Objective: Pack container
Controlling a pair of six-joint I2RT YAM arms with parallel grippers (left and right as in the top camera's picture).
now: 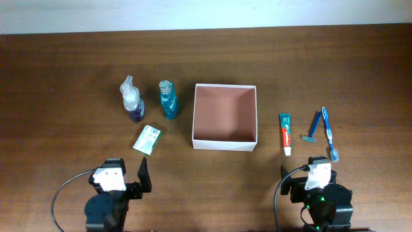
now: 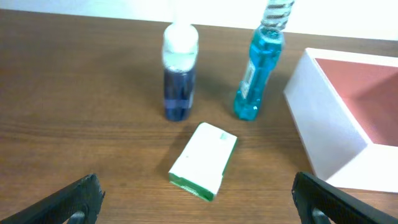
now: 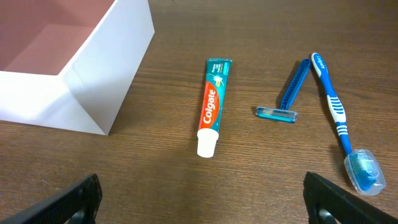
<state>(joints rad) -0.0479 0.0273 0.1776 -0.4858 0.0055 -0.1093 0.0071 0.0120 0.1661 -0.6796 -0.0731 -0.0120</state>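
Sitting mid-table in the overhead view, the box (image 1: 224, 144) is lidless, with white walls around a pinkish-brown floor. At its 9 o'clock two bottles stand side by side without touching: the purple bottle (image 1: 133, 102) farther out, the teal bottle (image 1: 168, 100) nearer the box. A green-and-white packet (image 1: 148, 138) lies flat at 8 o'clock. At 3 o'clock lie the toothpaste (image 1: 285, 133), cap toward 6, then the razor (image 1: 313, 129) and the toothbrush (image 1: 329, 133), its capped head toward 6. The left gripper (image 2: 199, 205), at the box's 7 o'clock, has its fingers spread wide, holding nothing; the right gripper (image 3: 205, 205), at 5 o'clock, is likewise spread, gripping nothing.
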